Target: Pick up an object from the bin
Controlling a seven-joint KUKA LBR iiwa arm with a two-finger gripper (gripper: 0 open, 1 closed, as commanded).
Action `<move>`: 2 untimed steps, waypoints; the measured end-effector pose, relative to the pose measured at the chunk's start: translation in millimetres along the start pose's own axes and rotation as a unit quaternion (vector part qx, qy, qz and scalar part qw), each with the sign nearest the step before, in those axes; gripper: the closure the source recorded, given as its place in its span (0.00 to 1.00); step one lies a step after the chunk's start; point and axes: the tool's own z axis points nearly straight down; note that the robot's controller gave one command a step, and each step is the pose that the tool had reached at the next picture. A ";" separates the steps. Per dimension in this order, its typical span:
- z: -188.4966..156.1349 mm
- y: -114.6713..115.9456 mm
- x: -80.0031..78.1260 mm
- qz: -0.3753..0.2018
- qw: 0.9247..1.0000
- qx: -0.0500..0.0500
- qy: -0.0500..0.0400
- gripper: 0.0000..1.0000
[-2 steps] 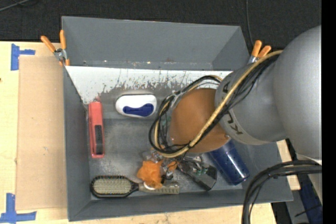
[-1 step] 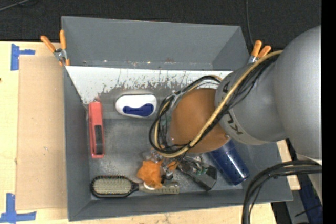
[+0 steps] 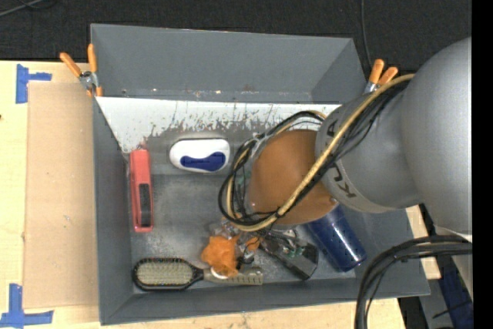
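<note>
The arm [image 3: 416,142] is the biggest thing here, a grey bulk reaching in from the right and bending down over the lower middle of the grey metal bin [image 3: 223,69]. Its wrist carries a rounded orange-brown cover [image 3: 285,177] looped with black and yellow cables, which hides much of what lies under it. The pincer [image 3: 235,233] sits low beneath that cover, close to the bin floor. Whether it is apart or together I cannot tell.

Of the loose things, a dark blue cylinder [image 3: 337,239] lies tilted just right of the wrist, partly under it. A long red bar with a dark face [image 3: 141,190] lies along the left wall, well apart from the pincer. A white oval piece with a blue inset [image 3: 199,154] rests near the back slope. A dark oval hairbrush [image 3: 164,273] lies along the front wall at the left. Smallest and nearest is a lumpy orange thing [image 3: 219,254], just beside the pincer towards the front, with a dark angular piece [image 3: 299,258] to its right.

The step in hand looks like the reach into this front clutter, and the orange lump is the likeliest target, though nothing can be seen held. The next move calls for a firm closing on one item alone, then a straight lift clear of the brush and the dark piece.
</note>
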 end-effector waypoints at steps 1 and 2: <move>-0.3 -0.2 -0.7 -0.009 1.000 0.000 0.000 1.00; -41.9 -86.3 -4.3 -0.178 0.984 -0.001 0.000 1.00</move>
